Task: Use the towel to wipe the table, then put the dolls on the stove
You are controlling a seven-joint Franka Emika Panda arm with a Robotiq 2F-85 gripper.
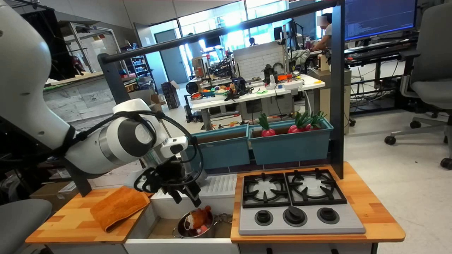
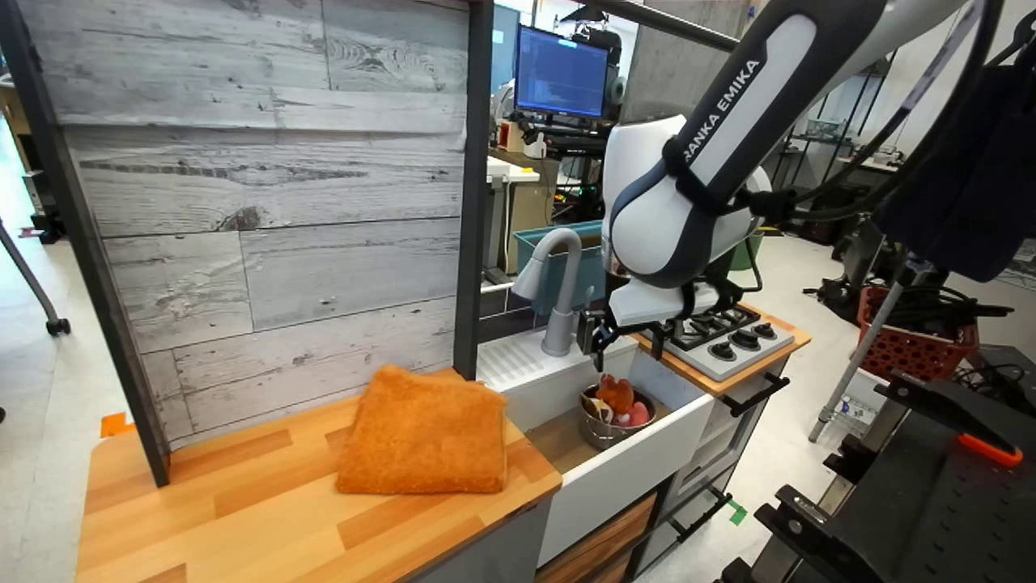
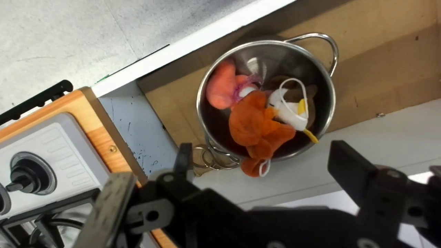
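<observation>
The gripper (image 1: 187, 201) hangs above the sink basin (image 1: 180, 246), jaws spread wide, nothing held. Plush dolls (image 3: 249, 115) lie inside a steel pot (image 3: 275, 60) in the basin. In both exterior views the folded orange towel (image 1: 120, 207) rests on the wooden countertop (image 1: 63, 216), left of the basin; the stove (image 1: 270, 230) stands right.

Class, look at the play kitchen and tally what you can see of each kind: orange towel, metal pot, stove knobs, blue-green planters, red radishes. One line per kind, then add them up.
Orange towel: 1
Metal pot: 1
Stove knobs: 3
Blue-green planters: 2
Red radishes: 3
Total: 10
</observation>
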